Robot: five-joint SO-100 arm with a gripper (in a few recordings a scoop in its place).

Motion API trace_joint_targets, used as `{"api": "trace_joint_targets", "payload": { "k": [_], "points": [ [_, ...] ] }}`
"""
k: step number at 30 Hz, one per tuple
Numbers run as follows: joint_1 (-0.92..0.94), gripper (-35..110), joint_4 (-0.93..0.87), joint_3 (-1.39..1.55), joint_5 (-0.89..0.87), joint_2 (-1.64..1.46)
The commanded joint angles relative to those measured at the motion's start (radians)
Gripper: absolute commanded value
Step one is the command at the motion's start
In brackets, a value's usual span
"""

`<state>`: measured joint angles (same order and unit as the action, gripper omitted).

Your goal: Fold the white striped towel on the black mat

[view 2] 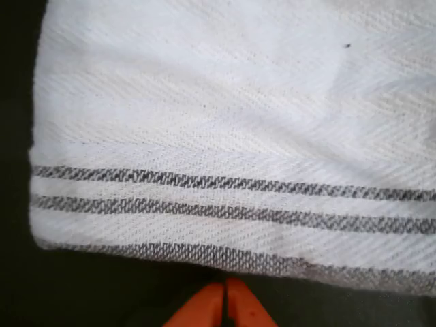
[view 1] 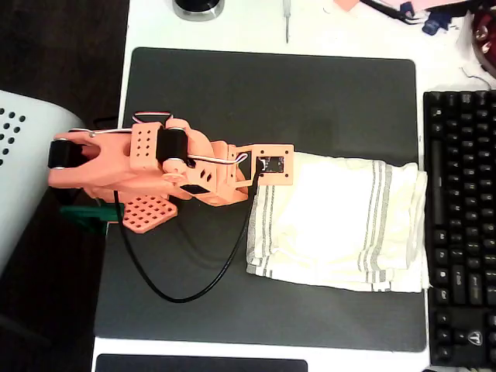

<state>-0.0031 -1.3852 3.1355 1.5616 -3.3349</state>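
The white striped towel (view 1: 341, 225) lies wrinkled on the right half of the black mat (view 1: 271, 101), grey stripes near its left and right edges, and its right edge reaches the mat's border. The orange arm (view 1: 155, 167) stretches in from the left, and its wrist camera plate hangs over the towel's upper left corner. In the wrist view the towel (view 2: 231, 116) is close up with its striped edge across the picture. My gripper (view 2: 225, 306) is shut, tips together with nothing between them, over the mat (view 2: 102, 286) just short of that striped edge.
A black keyboard (view 1: 461, 225) stands right beside the towel's right edge. The arm's black cable (view 1: 178, 291) loops over the mat's lower left. A thin metal tool (view 1: 286, 19) and a round metal object (view 1: 198, 8) lie beyond the mat's far edge.
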Motion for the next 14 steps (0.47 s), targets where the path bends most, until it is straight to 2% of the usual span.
{"api": "trace_joint_targets", "payload": {
  "k": [1, 14],
  "points": [
    [0.012, 0, -0.005, 0.021, -0.002, -0.025],
    [0.020, 0, -0.005, 0.021, -0.002, -0.025]
  ]
}}
